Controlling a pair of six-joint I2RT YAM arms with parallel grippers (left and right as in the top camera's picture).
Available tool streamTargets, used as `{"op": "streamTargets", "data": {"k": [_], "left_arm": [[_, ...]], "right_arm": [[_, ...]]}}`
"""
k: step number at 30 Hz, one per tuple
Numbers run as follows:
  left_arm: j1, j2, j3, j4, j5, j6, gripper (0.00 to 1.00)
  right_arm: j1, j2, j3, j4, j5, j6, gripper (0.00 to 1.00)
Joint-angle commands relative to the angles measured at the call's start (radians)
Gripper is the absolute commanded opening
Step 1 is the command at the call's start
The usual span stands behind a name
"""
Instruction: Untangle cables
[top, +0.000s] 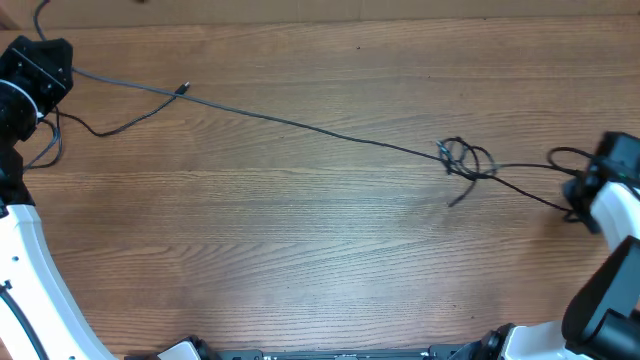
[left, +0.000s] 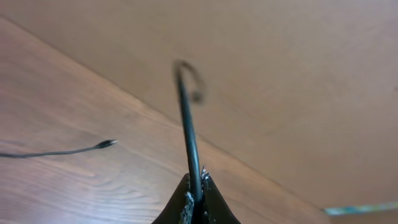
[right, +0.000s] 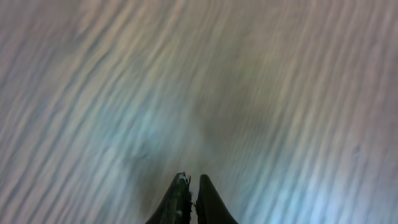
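thin black cables (top: 300, 125) stretch across the counter (top: 300, 260), tangled into a knot (top: 466, 160) near the right side. light, limp, slippery (judging by looks); grasp a loop beside it. left pincer (left: 196, 200) pinches one cable; right pincer (right: 191, 200) is pressed together, seemingly holding a cable.

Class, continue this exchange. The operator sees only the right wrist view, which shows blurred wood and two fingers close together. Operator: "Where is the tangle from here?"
Observer: The overhead view shows the knot lying on the table between the two arms, nearer the right gripper.
Operator: What is the other arm doing?
Observer: Its wrist view shows the left gripper shut on a cable.
Operator: Does that cable reach the knot?
Observer: Yes. In the overhead view it runs in a nearly straight line from the left gripper to the knot.
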Motion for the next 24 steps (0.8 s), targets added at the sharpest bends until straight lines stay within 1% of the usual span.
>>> {"op": "streamTargets", "data": {"k": [1,2,5,6,9,11,13,14,17,18,21,22,24], "left_arm": [[0.055,-0.026,0.031,0.002,-0.167,0.067,0.04],[0.066,-0.026,0.031,-0.017,-0.198,0.069,0.04],[0.066,-0.026,0.031,-0.055,-0.188,0.069,0.04],[0.063,-0.026,0.031,-0.073,-0.158,0.069,0.06],[0.04,-0.025,0.03,-0.111,-0.044,0.069,0.15],[0.012,-0.024,0.03,-0.125,0.029,0.069,0.17],[-0.027,-0.024,0.03,-0.129,0.082,0.074,0.25],[-0.052,-0.024,0.03,-0.13,0.103,0.082,0.31],[-0.142,-0.022,0.03,-0.137,0.15,0.113,0.57],[-0.179,-0.02,0.03,-0.145,0.148,0.118,0.63],[-0.273,-0.013,0.029,-0.166,0.137,0.179,0.77],[-0.33,-0.003,0.028,-0.189,0.106,0.211,0.82],[-0.377,0.011,0.028,-0.221,0.053,0.211,0.84]], "right_arm": [[-0.119,0.001,0.019,0.042,-0.066,-0.075,0.04],[-0.161,0.001,0.019,0.077,-0.197,-0.146,0.04],[-0.19,0.001,0.019,0.115,-0.438,-0.219,0.04],[-0.19,0.001,0.019,0.128,-0.525,-0.24,0.04],[-0.155,0.0,0.02,0.14,-0.706,-0.264,0.04],[-0.124,-0.001,0.02,0.14,-0.789,-0.264,0.04],[-0.078,-0.003,0.02,0.14,-0.898,-0.276,0.04],[-0.057,-0.007,0.02,0.14,-0.951,-0.29,0.04],[0.015,-0.027,0.02,0.139,-1.086,-0.308,0.04],[0.038,-0.036,0.02,0.139,-1.119,-0.312,0.04],[0.111,-0.072,0.02,0.139,-1.163,-0.315,0.04],[0.151,-0.1,0.02,0.134,-1.183,-0.316,0.04],[0.185,-0.129,0.02,0.132,-1.238,-0.317,0.04]]}}
